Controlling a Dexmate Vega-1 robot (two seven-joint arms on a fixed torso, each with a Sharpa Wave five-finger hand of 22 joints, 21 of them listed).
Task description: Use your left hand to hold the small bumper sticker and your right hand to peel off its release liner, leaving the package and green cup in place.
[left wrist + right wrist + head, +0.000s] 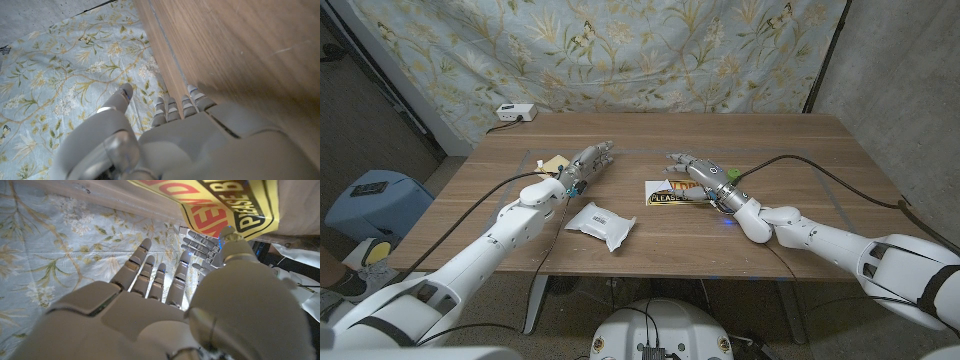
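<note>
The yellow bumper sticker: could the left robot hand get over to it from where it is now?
Probably yes. The left robot hand hovers open beside the bumper sticker, with bare table between them. The white package lies nearer the robot, off that path.

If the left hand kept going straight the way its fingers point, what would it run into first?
Probably nothing on the table: the left hand points toward the far edge of the table, and that stretch looks bare. The sticker lies off to its right. Height is unclear.
</note>
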